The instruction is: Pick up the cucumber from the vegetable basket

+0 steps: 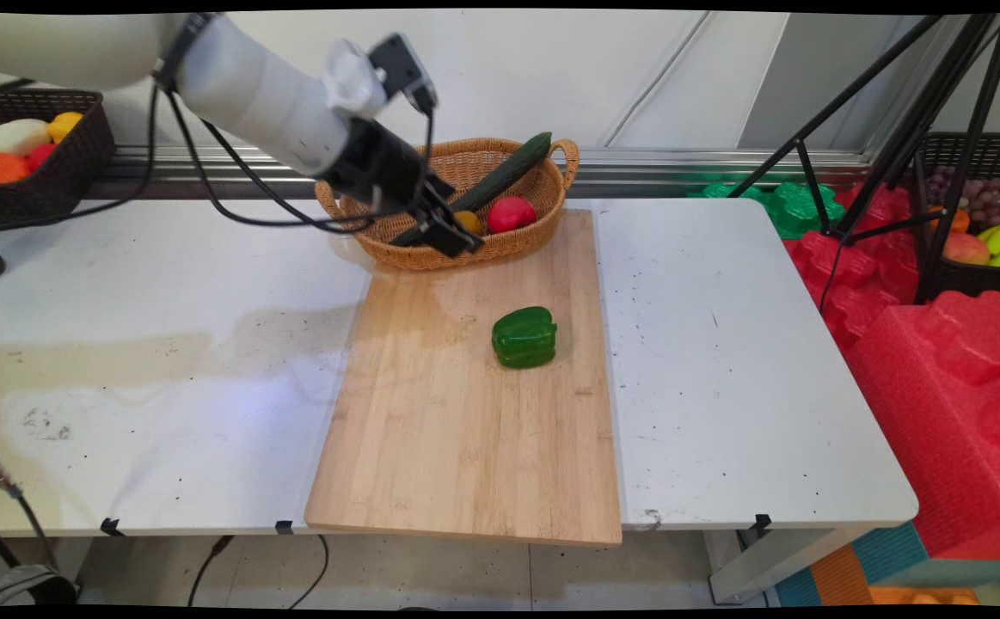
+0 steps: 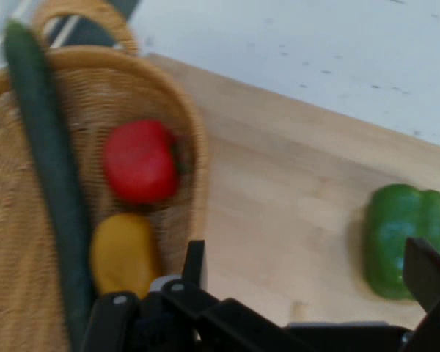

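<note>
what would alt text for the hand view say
The open black gripper hangs over the near rim of a wicker basket holding a red pepper, a yellow fruit and a long cucumber. To the right, a green bell pepper lies on a wooden cutting board.

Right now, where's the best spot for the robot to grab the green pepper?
Probably from straight above, pinching across the middle of the green pepper. It lies alone on the cutting board with bare wood all round, so both fingers can drop beside its bulging sides. Its lumpy, glossy skin may slip, so grip the widest part. The gripper is open, up by the basket.
</note>
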